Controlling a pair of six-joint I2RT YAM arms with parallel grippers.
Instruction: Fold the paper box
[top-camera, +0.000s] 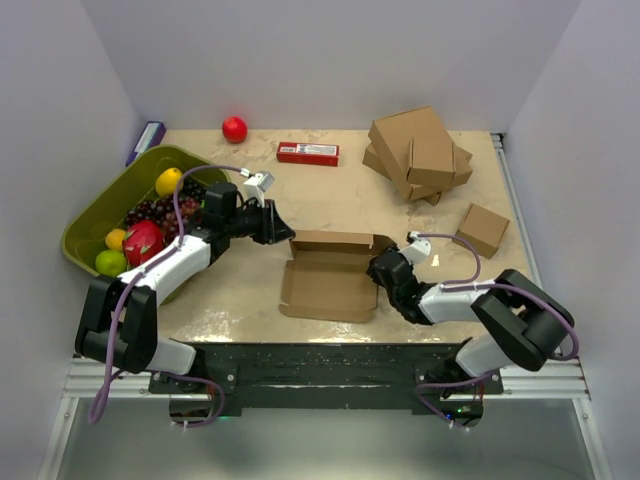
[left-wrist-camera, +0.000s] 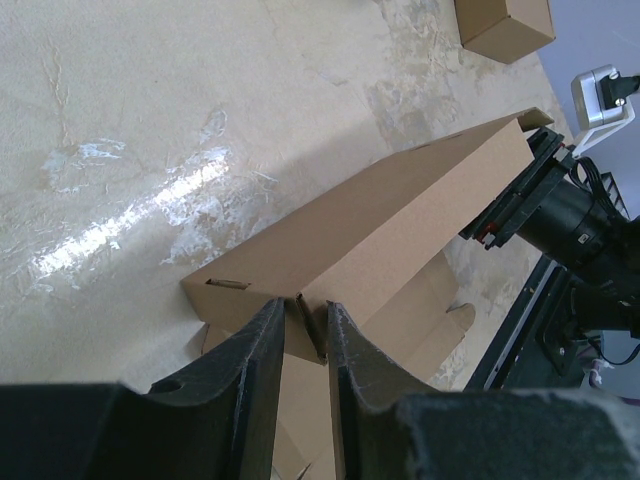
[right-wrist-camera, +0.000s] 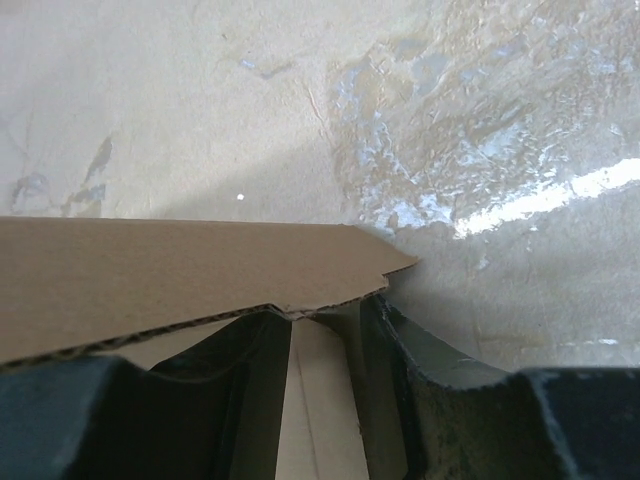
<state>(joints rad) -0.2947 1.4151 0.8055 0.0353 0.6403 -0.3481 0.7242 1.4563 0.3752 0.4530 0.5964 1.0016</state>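
Observation:
The paper box (top-camera: 330, 275) lies open in the middle of the table, with its back wall raised and its front flap flat. My left gripper (top-camera: 285, 232) is at the box's back left corner. In the left wrist view its fingers (left-wrist-camera: 255, 370) straddle an upright corner flap (left-wrist-camera: 312, 335), narrowly parted, with a slim gap on each side. My right gripper (top-camera: 385, 268) is at the box's right end. There its fingers (right-wrist-camera: 400, 370) stand apart, and the tips are hidden behind the edge of a raised cardboard wall (right-wrist-camera: 150, 280) that runs across them.
A green bin (top-camera: 150, 165) of fruit sits at the left, beside the left arm. At the back are a red apple (top-camera: 234, 129) and a red packet (top-camera: 308, 153). A pile of cardboard boxes (top-camera: 415, 150) stands back right, with a small brown box (top-camera: 482, 229) near the right arm.

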